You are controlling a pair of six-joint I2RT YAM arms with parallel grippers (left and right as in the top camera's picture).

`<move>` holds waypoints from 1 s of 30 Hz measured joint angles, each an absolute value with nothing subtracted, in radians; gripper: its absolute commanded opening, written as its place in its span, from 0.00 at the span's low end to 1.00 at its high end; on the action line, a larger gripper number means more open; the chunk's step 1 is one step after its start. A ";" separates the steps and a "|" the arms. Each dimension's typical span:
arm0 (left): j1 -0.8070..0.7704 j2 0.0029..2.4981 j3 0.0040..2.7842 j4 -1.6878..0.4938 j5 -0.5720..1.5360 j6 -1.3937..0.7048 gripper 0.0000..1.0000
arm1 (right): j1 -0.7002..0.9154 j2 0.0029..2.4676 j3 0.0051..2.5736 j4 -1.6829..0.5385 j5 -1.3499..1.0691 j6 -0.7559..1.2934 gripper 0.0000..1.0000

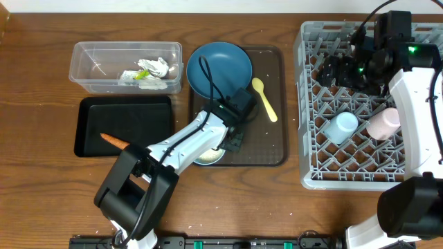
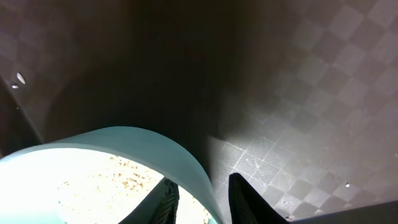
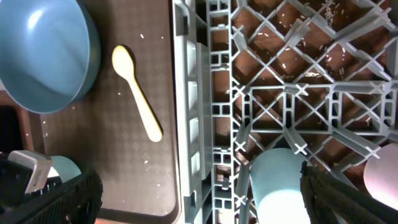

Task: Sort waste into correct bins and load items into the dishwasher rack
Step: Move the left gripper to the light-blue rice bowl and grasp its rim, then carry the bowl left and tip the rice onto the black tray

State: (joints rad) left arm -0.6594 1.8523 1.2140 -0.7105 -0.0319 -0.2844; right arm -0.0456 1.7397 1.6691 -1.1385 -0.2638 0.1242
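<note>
The small light blue bowl (image 1: 208, 155) sits at the front of the brown tray (image 1: 273, 149). My left gripper (image 1: 232, 140) straddles the bowl's rim (image 2: 186, 165), one finger inside and one outside, with a slim gap still showing on the inner side. Food specks (image 2: 124, 180) cling inside the bowl. The dark blue bowl (image 1: 219, 69) and yellow spoon (image 1: 264, 99) lie on the same tray. The light blue cup (image 1: 342, 127) and pink cup (image 1: 383, 123) rest in the grey dishwasher rack (image 1: 304, 104). My right gripper (image 3: 196, 183) hangs wide open and empty over the rack's left edge (image 3: 193, 93).
The clear tub (image 1: 86, 66) at the back left holds white tissue (image 1: 154, 68) and a green scrap (image 1: 142, 75). In front of it, the black tray (image 1: 138, 114) carries an orange carrot piece (image 1: 115, 141). White grains dot the brown tray and the wood under the rack.
</note>
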 measured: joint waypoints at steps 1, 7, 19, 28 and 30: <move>-0.660 1.852 1.214 -0.711 -0.032 -0.284 0.27 | -0.046 1.740 1.669 -1.141 -0.259 0.124 0.99; -0.664 1.853 1.213 -0.721 -0.030 -0.292 0.06 | -0.046 1.740 1.669 -1.142 -0.246 0.124 0.99; -0.664 1.852 1.226 -0.791 -0.037 -0.287 0.06 | -0.046 1.740 1.669 -1.141 -0.241 0.121 0.99; -0.602 1.674 1.346 -0.926 0.006 -0.288 0.06 | -0.046 1.740 1.669 -1.133 -0.237 0.113 0.99; -0.548 1.600 1.361 -0.941 0.028 -0.287 0.06 | -0.046 1.740 1.669 -1.132 -0.237 0.112 0.99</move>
